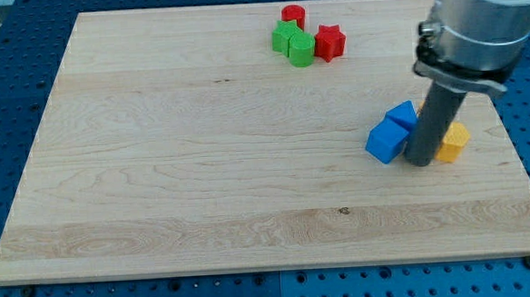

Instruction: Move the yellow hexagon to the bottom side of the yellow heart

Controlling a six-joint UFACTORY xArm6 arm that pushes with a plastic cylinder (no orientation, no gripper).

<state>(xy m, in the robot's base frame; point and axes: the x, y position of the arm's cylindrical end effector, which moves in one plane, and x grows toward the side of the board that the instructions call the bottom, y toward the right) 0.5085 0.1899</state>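
The yellow hexagon (454, 142) lies at the view's right, partly hidden behind my rod. My tip (420, 162) rests on the board just left of the hexagon, touching or nearly touching it, and right of a blue block (385, 141). A second blue block (402, 115) sits just above that one. A sliver of yellow above the hexagon, behind the rod, may be the yellow heart; I cannot tell.
At the view's top, a red cylinder (293, 16), a green star (285, 36), a green cylinder (302, 49) and a red star (329, 42) cluster together. The wooden board (202, 170) lies on a blue perforated table. The board's right edge is near the hexagon.
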